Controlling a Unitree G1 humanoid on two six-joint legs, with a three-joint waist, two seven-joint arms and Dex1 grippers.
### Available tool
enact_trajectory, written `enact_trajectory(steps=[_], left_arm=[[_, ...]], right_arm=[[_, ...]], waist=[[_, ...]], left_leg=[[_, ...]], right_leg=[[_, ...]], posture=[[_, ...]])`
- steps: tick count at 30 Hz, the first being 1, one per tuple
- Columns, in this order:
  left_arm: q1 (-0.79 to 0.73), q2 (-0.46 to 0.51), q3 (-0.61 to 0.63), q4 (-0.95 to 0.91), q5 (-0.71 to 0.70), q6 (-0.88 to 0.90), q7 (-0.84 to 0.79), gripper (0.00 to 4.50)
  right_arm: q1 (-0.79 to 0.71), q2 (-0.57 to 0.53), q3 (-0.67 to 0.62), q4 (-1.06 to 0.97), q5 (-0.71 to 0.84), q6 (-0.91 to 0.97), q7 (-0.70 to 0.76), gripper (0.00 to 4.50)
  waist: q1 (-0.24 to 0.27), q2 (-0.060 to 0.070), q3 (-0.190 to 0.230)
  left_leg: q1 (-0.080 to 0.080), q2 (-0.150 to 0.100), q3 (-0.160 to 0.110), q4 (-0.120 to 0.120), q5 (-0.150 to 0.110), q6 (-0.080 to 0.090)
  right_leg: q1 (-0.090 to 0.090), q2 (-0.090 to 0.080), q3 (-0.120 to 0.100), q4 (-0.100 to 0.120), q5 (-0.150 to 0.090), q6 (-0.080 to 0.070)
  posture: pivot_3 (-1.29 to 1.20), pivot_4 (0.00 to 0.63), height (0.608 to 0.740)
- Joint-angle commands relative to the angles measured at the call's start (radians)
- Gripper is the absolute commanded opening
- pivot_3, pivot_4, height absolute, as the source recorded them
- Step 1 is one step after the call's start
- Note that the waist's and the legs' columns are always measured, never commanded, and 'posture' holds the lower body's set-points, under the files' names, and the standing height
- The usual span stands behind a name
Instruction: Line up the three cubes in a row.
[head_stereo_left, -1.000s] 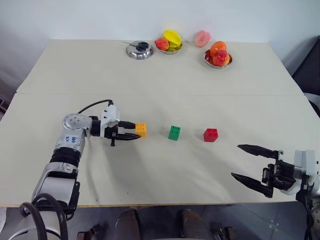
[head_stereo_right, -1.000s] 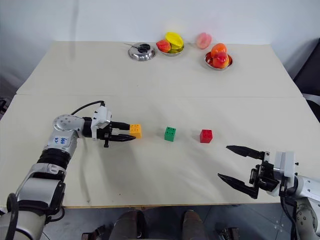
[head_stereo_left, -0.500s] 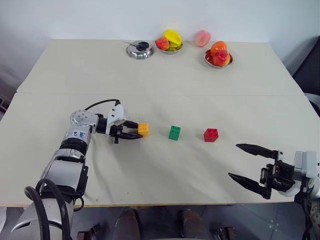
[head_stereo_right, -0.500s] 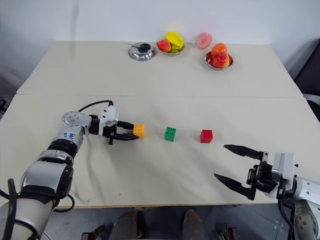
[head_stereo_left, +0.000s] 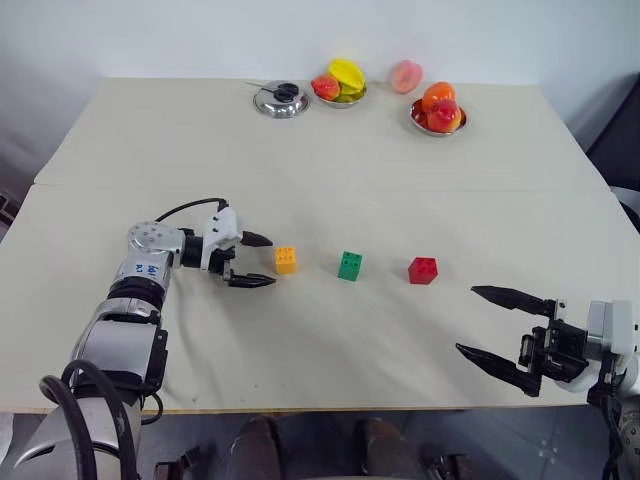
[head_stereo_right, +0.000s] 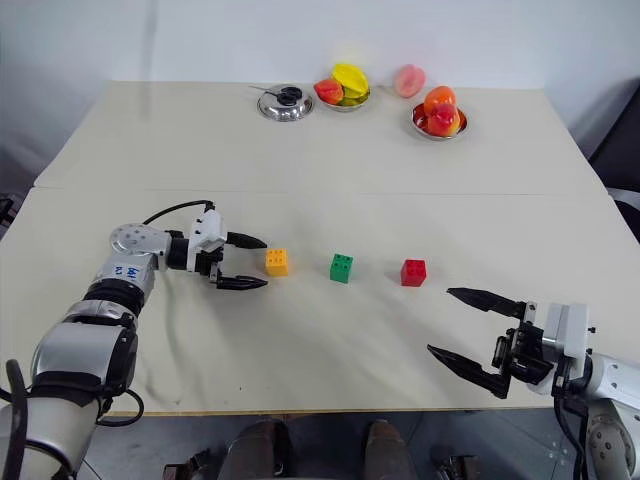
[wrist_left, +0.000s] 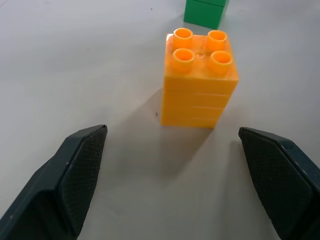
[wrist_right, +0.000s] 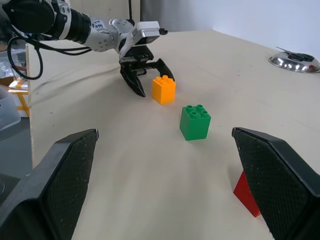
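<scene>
left pincer (head_stereo_left: 257, 260) gaping just beside the orange cube (head_stereo_left: 286, 259), probably released since all three look lined up

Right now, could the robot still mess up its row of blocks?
Maybe. The left gripper stands open just beside the orange-yellow cube, so a sideways swing while backing off could nudge it out of line with the green cube and red cube. The right gripper hangs open near the table's front edge, not far from the red cube; a careless reach inward could bump that end of the row.
</scene>
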Motion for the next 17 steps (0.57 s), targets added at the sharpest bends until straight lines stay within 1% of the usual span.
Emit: enact_trajectory(steps=[1,3,6,9,11,14,17], left_arm=[[0.132,0.12,0.101,-0.185,-0.103,0.048,-0.032,4.48],[0.241,0.165,0.153,-0.315,-0.16,0.117,-0.023,4.48],[0.438,0.217,0.243,-0.517,-0.221,0.196,0.042,4.48],[0.636,0.227,0.324,-0.737,-0.293,0.306,0.105,4.48],[0.754,0.216,0.361,-0.864,-0.323,0.334,0.137,4.48],[0.84,0.2,0.38,-0.97,-0.324,0.358,0.206,4.48],[0.881,0.184,0.399,-1.014,-0.329,0.388,0.277,4.48]], right_arm=[[0.025,-0.026,-0.084,0.092,-0.019,-0.064,0.064,4.5],[0.026,-0.051,-0.085,0.162,-0.062,-0.116,0.122,4.5],[0.003,-0.072,-0.097,0.255,-0.073,-0.135,0.155,4.5],[-0.023,-0.088,-0.091,0.357,-0.098,-0.169,0.201,4.5],[-0.056,-0.087,-0.079,0.416,-0.108,-0.183,0.214,4.5],[-0.105,-0.087,-0.063,0.468,-0.12,-0.197,0.228,4.5],[-0.147,-0.077,-0.052,0.479,-0.117,-0.196,0.225,4.5]], waist=[[-0.011,0.0,0.0],[-0.011,0.001,0.0],[-0.012,0.001,0.001],[-0.012,0.001,0.001],[-0.01,0.001,0.001],[-0.011,0.001,0.001],[-0.012,0.001,0.001]], left_leg=[[0.0,0.0,0.0,-0.001,0.0,0.0],[0.0,0.0,0.001,-0.002,0.0,0.0],[0.0,0.0,0.002,0.0,0.0,0.0],[0.001,0.0,0.002,0.001,0.0,0.0],[0.001,0.0,0.001,0.001,0.0,0.0],[0.003,0.0,0.001,0.002,0.0,0.0],[0.005,0.0,0.001,0.002,0.0,0.0]], right_leg=[[-0.001,0.0,0.0,0.001,0.0,-0.001],[-0.002,0.0,0.0,0.001,-0.001,-0.001],[-0.002,-0.001,0.0,0.003,-0.001,-0.001],[-0.002,-0.001,0.0,0.004,-0.001,-0.001],[-0.001,-0.001,0.0,0.005,-0.001,-0.001],[0.001,-0.002,0.0,0.005,-0.001,-0.001],[0.003,-0.001,0.0,0.005,-0.001,-0.001]], posture=[[0.0,0.15,0.74],[0.0,0.15,0.74],[0.0,0.15,0.74],[0.0,0.15,0.74],[0.0,0.15,0.74],[0.0,0.15,0.74],[0.0,0.15,0.74]])
